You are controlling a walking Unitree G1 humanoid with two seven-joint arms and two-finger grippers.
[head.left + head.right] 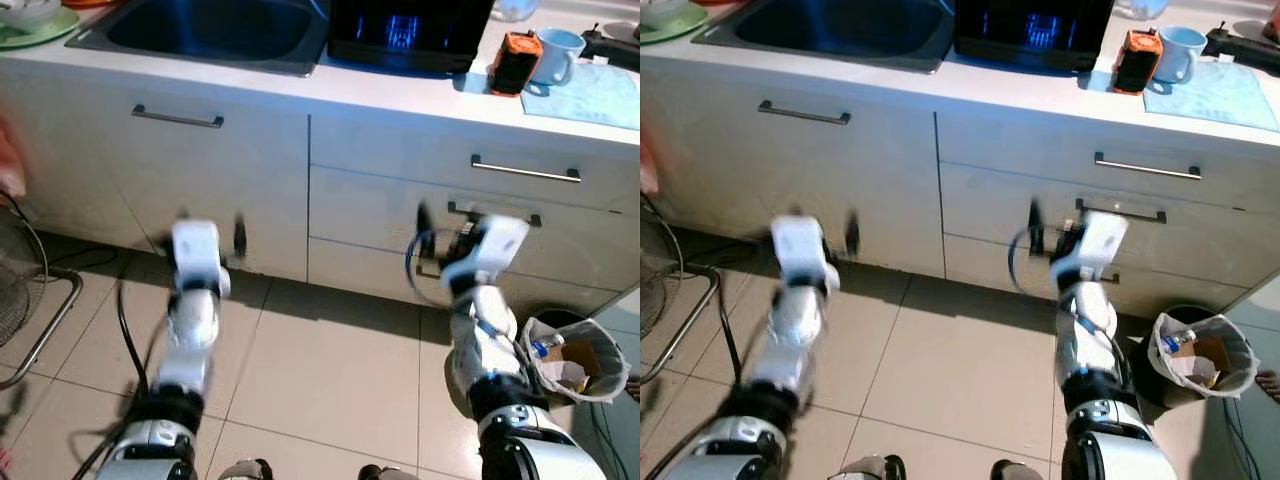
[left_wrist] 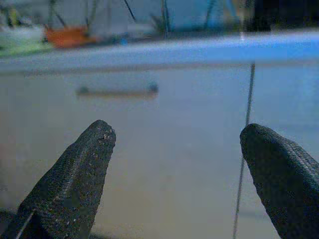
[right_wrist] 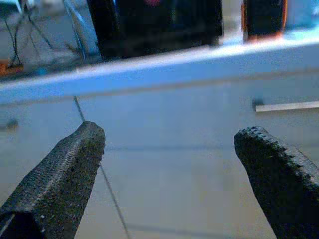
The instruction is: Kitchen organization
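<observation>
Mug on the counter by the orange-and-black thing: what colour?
Light blue. The mug shows best in the left eye view.

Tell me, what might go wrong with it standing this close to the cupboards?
The open right gripper is raised close to the white drawer fronts and could bump a metal drawer handle. A black cable trails on the tiled floor by the left arm and might snag. The lined waste bin beside the right arm could get knocked over.
</observation>
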